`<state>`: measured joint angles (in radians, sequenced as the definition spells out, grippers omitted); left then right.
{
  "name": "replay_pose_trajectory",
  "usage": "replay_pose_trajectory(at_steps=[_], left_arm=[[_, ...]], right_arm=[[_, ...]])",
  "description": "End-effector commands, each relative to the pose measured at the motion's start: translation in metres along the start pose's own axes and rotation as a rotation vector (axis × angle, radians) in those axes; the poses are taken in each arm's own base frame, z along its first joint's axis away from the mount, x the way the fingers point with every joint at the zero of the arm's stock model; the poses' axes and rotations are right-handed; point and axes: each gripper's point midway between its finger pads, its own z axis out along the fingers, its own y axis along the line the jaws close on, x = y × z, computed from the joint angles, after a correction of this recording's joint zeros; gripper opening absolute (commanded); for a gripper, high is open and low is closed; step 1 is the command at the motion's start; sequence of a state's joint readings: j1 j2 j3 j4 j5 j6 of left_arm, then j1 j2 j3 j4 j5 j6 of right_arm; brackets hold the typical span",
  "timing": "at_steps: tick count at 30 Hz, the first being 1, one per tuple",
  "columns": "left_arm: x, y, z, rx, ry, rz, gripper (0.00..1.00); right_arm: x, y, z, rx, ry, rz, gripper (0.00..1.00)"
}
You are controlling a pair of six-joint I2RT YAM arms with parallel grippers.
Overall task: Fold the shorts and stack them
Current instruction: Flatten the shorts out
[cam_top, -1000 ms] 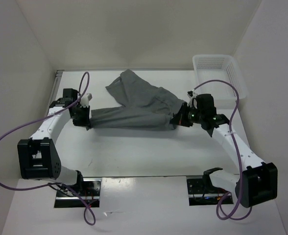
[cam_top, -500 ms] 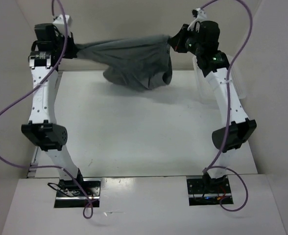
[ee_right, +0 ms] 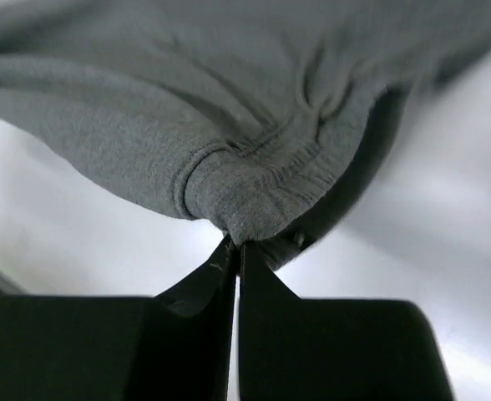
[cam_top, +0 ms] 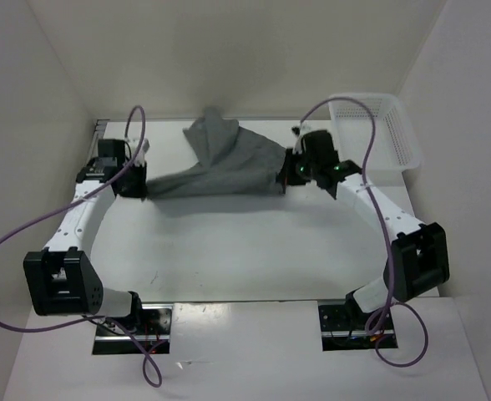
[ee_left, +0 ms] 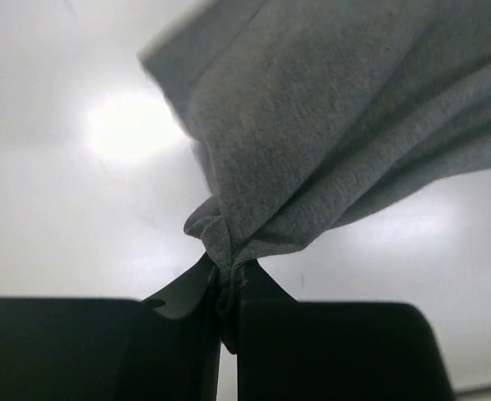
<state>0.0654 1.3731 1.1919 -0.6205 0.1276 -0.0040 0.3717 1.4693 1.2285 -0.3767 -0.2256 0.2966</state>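
Pinched tight by the left gripper [cam_top: 141, 189] at one end, the right gripper [cam_top: 285, 173] at the other — holding the shorts [cam_top: 229, 163] stretched wide, likely for a neat fold.

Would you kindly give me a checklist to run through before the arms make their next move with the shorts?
1. Left tool shut on the shorts: ok.
2. Right tool shut on the shorts: ok.
3. Shorts stretched between both tools: ok.
4. Fabric lying flat and smooth: not ok, a flap juts toward the rear.
5. Shorts apart from the basket: ok.
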Motion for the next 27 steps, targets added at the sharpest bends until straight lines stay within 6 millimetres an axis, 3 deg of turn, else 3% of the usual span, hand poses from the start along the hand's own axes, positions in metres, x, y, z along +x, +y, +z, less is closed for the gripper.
replay_pose_trajectory(at_steps=[1,2,6,9,13,16,19,20,21,23,24,25,27], left_arm=[[0.058,0.0,-0.001,-0.029,0.126,-0.002,0.0],[0.094,-0.004,0.006,-0.018,0.218,-0.007,0.04],[0.151,-0.015,0.001,0.016,0.385,-0.009,0.15],[0.17,-0.021,-0.007,0.035,0.453,-0.008,0.2],[0.181,-0.023,-0.021,0.034,0.503,-0.014,0.28],[0.19,-0.025,-0.033,0.031,0.558,0.0,0.38],[0.178,-0.024,-0.038,0.022,0.54,0.004,0.44],[0.173,-0.024,-0.037,0.021,0.533,0.005,0.45],[0.154,-0.023,-0.034,0.024,0.481,0.0,0.45],[0.126,-0.02,-0.028,0.024,0.41,-0.009,0.45],[0.094,-0.013,-0.024,0.008,0.311,-0.014,0.49],[0.078,-0.009,-0.021,0.0,0.267,-0.016,0.49],[0.06,-0.004,-0.016,-0.008,0.237,-0.021,0.49]], right_arm=[[0.079,0.009,-0.001,-0.025,0.175,0.052,0.0],[0.111,0.007,0.0,-0.013,0.252,0.074,0.0],[0.159,0.005,-0.018,0.013,0.384,0.152,0.0],[0.165,0.013,-0.035,0.027,0.39,0.187,0.0],[0.162,0.021,-0.05,0.034,0.397,0.232,0.0],[0.187,0.009,-0.065,0.119,0.511,0.265,0.0],[0.202,0.002,-0.082,0.182,0.563,0.3,0.2],[0.202,0.001,-0.088,0.2,0.57,0.307,0.38],[0.197,0.001,-0.094,0.209,0.553,0.301,0.43],[0.183,-0.007,-0.104,0.289,0.518,0.286,0.48],[0.175,-0.01,-0.109,0.311,0.491,0.275,0.48],[0.163,-0.009,-0.112,0.323,0.458,0.265,0.48],[0.156,-0.011,-0.114,0.35,0.436,0.275,0.48]])
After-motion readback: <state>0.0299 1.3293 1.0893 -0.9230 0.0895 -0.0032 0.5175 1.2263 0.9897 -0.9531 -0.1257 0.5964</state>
